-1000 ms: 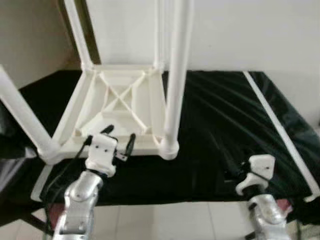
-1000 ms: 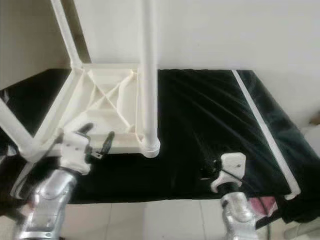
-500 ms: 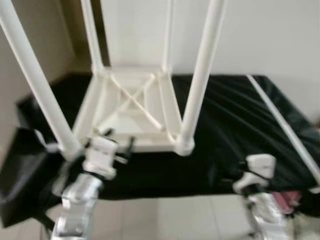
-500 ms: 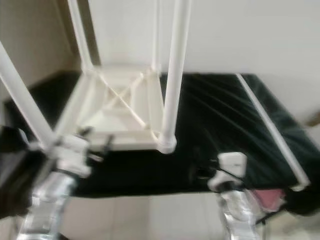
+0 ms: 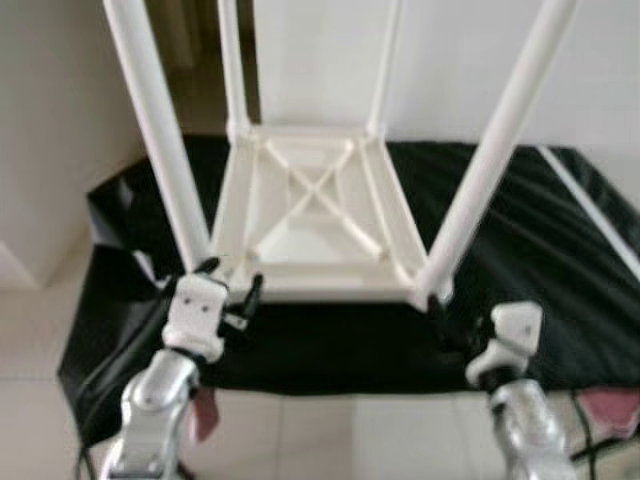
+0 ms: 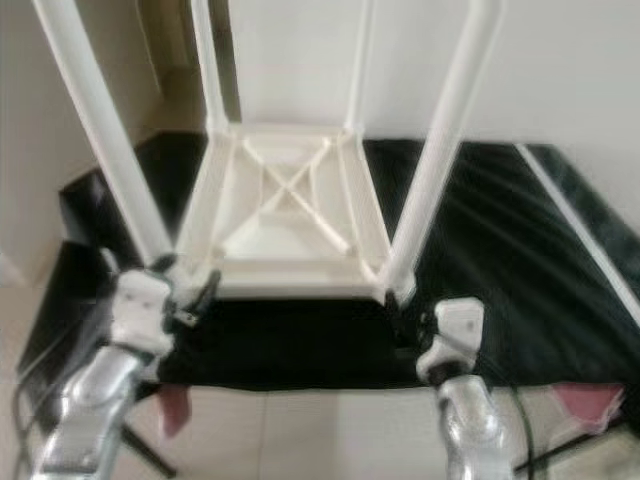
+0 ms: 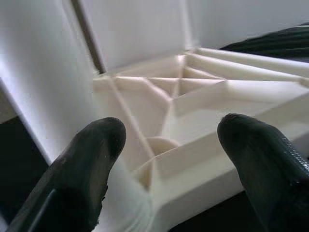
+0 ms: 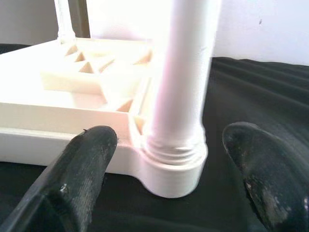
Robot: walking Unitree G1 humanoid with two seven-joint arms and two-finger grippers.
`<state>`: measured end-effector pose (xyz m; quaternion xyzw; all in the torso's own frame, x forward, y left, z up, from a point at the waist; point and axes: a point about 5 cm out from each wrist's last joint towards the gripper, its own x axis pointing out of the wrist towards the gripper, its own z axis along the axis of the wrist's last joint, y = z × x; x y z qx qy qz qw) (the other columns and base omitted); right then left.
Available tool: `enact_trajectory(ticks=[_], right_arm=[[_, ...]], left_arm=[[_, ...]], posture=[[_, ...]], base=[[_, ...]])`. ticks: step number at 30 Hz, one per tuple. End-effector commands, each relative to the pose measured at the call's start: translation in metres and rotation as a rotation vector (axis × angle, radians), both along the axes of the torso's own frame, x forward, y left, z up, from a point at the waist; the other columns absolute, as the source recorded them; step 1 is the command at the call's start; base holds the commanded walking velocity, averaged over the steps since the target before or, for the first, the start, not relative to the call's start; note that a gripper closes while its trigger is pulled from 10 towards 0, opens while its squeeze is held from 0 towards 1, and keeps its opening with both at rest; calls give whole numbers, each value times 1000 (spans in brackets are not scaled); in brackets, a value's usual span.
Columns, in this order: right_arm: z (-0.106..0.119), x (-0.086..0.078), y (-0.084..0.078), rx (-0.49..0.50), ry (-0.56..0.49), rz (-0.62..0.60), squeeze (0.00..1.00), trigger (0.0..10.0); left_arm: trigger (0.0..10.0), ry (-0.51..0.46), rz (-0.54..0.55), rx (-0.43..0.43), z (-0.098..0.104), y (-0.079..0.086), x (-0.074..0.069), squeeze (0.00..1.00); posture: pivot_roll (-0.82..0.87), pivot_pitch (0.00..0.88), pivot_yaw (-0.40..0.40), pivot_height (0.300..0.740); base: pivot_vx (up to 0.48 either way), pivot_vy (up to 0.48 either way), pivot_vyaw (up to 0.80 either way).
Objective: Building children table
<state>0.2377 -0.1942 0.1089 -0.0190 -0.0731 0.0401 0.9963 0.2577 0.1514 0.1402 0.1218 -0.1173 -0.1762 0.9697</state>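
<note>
A white plastic children's table (image 5: 315, 215) lies upside down on a black cloth, its legs pointing up. My left gripper (image 5: 230, 278) is open at the near-left corner, beside the base of the near-left leg (image 5: 160, 130). In the left wrist view that leg (image 7: 48, 72) rises just past one finger (image 7: 91, 159), and the ribbed underside lies between the fingers. My right gripper (image 5: 455, 328) is open at the near-right corner. In the right wrist view the near-right leg (image 8: 186, 72) and its corner socket (image 8: 174, 166) stand between the open fingers (image 8: 87, 164), which do not touch them.
The black cloth (image 5: 560, 250) covers a low surface that ends at a near edge above the tiled floor (image 5: 330, 430). A long white strip (image 5: 590, 215) lies on the cloth at the right. Pink objects (image 5: 610, 410) show near the floor. A white wall stands behind.
The whole picture has shifted, so the camera has moved and the upturned table now sits centred. Both grippers are closer to the table's near corners, the right one now at the near-right leg.
</note>
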Motion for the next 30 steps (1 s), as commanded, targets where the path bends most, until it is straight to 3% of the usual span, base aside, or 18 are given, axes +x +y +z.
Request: enact_trajectory(ticks=[1,7,14,15,21,22,23,24,27,30], right_arm=[[-3,-3,-8,-3,11,-33,0,10000],[-6,-5,-14,7,20,-106,0,10000],[-6,-4,-16,16,26,-103,0,10000],[-6,-4,-17,15,24,-94,1000,10000],[-2,-2,-15,-31,23,-39,1000,10000],[0,0,-13,-49,20,-17,878,10000],[3,1,-11,-62,14,6,353,10000],[7,2,-9,-82,3,23,0,10000],[16,8,-5,-72,-28,51,0,10000],[20,11,-4,-67,-39,55,0,10000]], left_arm=[[10000,-14,-86,10,1,-12,-4,0],[10000,-8,-264,111,-7,-34,-13,0],[10000,26,-376,133,-13,-42,-18,0],[10000,51,-423,132,-15,-44,-20,0],[10000,92,-500,153,-20,-44,-24,0],[10000,94,-508,157,-20,-44,-24,0],[10000,93,-516,159,-19,-43,-25,0],[10000,91,-519,153,-17,-44,-24,0],[10000,115,-528,79,-8,-48,-21,0],[10000,127,-549,64,-5,-51,-21,0]], posture=[[43,0,-14,740],[37,0,-12,740],[32,0,-12,740],[32,0,-12,740],[29,0,-4,740],[29,0,-4,740],[29,0,-3,740],[28,0,-1,740],[26,0,0,740],[26,0,-1,740]], base=[[0,0,0],[0,0,0],[0,0,0],[0,0,0],[0,0,0],[0,0,0],[0,0,0],[0,0,0],[0,0,0],[0,0,0]])
